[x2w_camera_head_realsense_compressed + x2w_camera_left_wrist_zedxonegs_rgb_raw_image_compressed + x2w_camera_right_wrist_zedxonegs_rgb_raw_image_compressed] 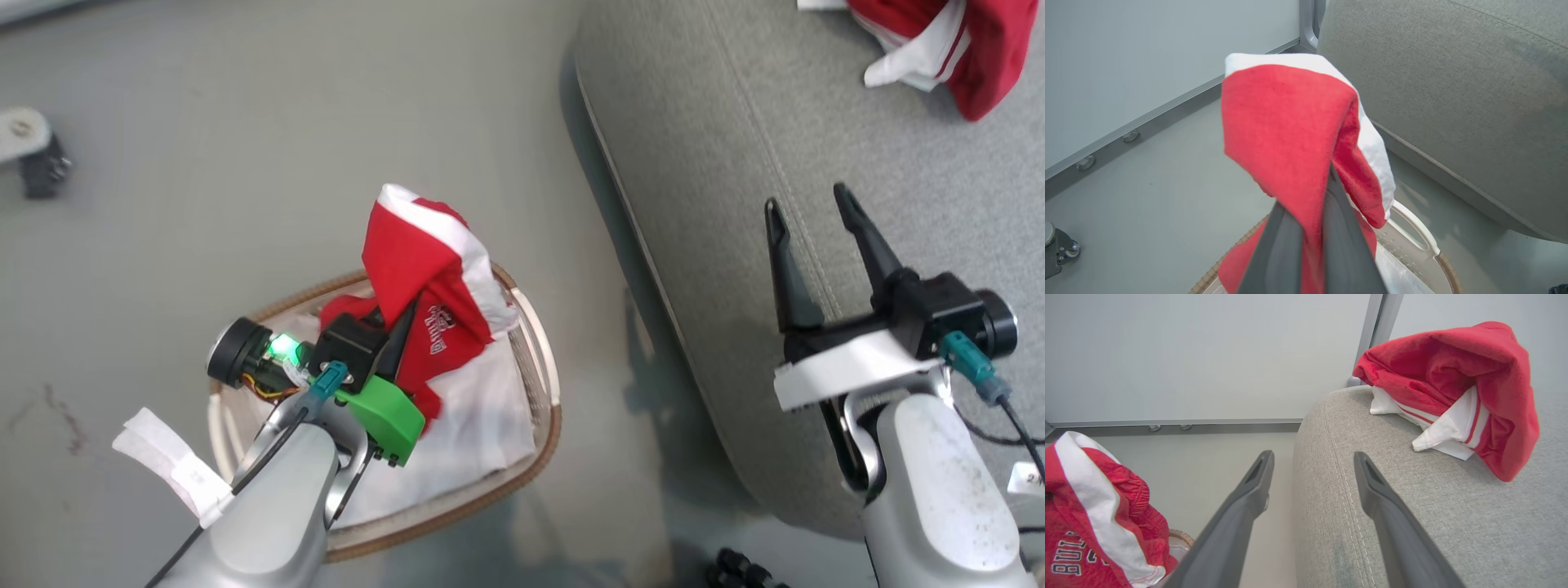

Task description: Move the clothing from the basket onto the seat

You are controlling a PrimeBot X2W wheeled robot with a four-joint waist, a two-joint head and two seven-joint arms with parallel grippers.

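Left pincer [1306, 196] pinches red garment [424, 269] over basket [556, 418], perhaps touching liner [482, 425]

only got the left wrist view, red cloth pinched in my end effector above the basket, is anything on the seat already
Observer: Yes. One red garment with white trim lies on the seat, at its far end in the head view.
Operator: and my other arm
Observer: The right end effector is open and holds nothing, above the seat's edge.
Operator: is my piece the printed one
Observer: Yes. The garment you hold bears white lettering lower down, plain in the right wrist view.
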